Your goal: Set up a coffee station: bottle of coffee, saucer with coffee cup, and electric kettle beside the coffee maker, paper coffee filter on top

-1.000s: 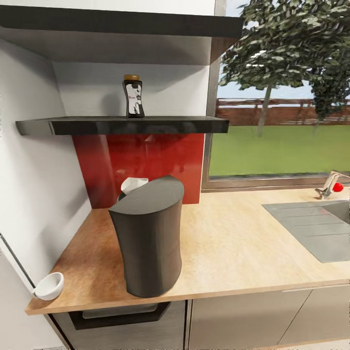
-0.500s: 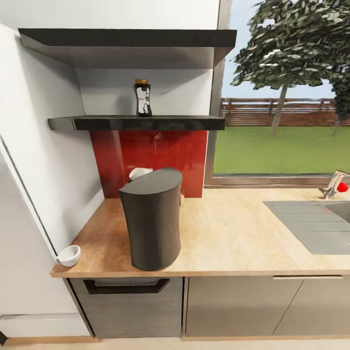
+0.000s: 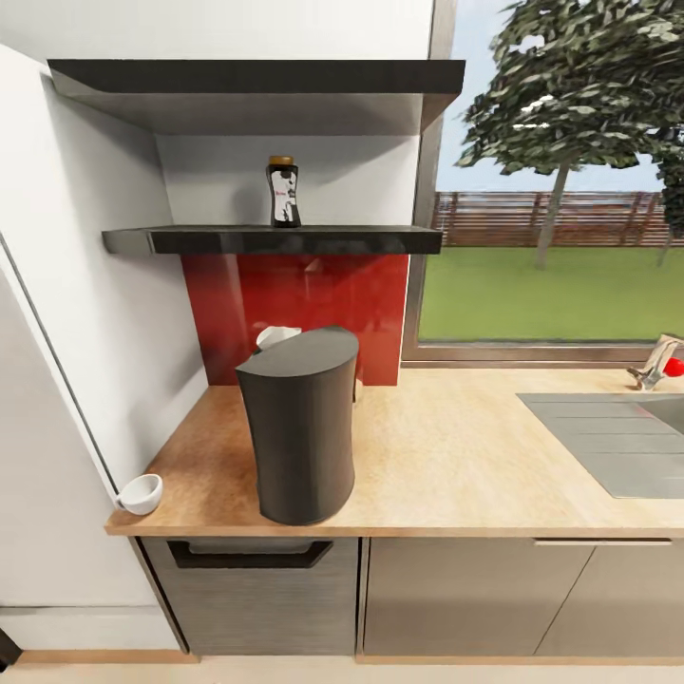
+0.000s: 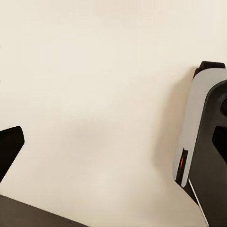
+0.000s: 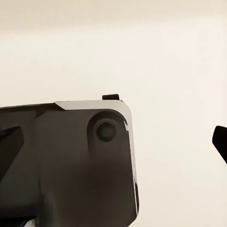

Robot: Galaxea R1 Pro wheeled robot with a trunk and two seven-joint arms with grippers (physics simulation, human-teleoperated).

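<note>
Head view first: the coffee maker [image 3: 302, 427] stands upright on the countertop [image 3: 456, 456], close to the front edge and toward the left end. Right behind its top there's something white [image 3: 276, 336] poking out, too hidden to say what it is. The coffee cup [image 3: 141, 494] sits at the far left front corner of the countertop, tight against the white wall [image 3: 104, 313], well apart from the coffee maker. Up above, the bottle of coffee [image 3: 282, 193] stands upright on the kitchen shelf [image 3: 275, 239], roughly over the coffee maker, with a red backsplash [image 3: 294, 304] under the shelf. Off to the right there's a sink [image 3: 617, 437] set into the countertop, with a tap [image 3: 655, 361] by the window [image 3: 551, 190], and a tree and grass outside.

Left wrist view: mostly a pale plain surface, with a dark fingertip [image 4: 9, 146] at one edge and a grey and black part of the robot [image 4: 205, 137] on the other side. Can't tell how wide the left gripper's jaws are from this, and nothing is visible between them.

Right wrist view: a dark glossy robot part [image 5: 71, 165] over the same pale surface, with dark fingertips [image 5: 221, 139] at both edges. Same deal, the right gripper's opening can't be judged.
</note>
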